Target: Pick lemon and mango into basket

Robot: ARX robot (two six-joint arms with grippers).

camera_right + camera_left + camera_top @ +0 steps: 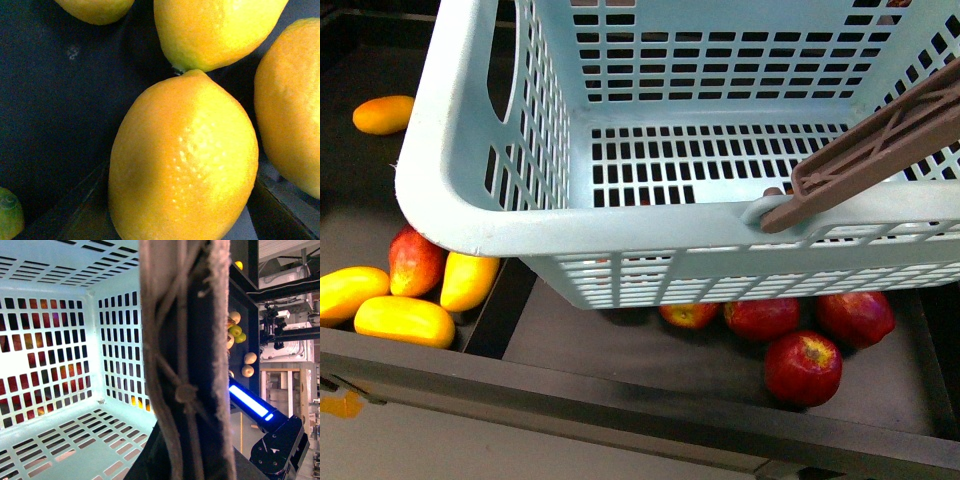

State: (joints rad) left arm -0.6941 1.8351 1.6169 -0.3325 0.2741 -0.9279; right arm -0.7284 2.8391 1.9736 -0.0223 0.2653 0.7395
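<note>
The pale blue-green basket (470,200) hangs tilted and fills the front view, with nothing on its slotted floor (60,440). My left gripper (186,445) is shut on the basket's brown handle (185,365), which crosses the rim at the right (880,150). A dimpled yellow-orange lemon (182,160) fills the right wrist view, and my right gripper (182,225) is shut on it; only dark finger edges (85,210) show beside it. Three mangoes (405,320) lie in the bin below the basket's left corner, and another mango (382,114) lies farther back. Neither arm shows in the front view.
Red apples (803,367) lie in the bin under the basket's front wall, and one apple (415,262) sits among the mangoes. More lemons (215,30) crowd the held one, with a green fruit (7,215) nearby. A dark divider (500,310) separates the bins.
</note>
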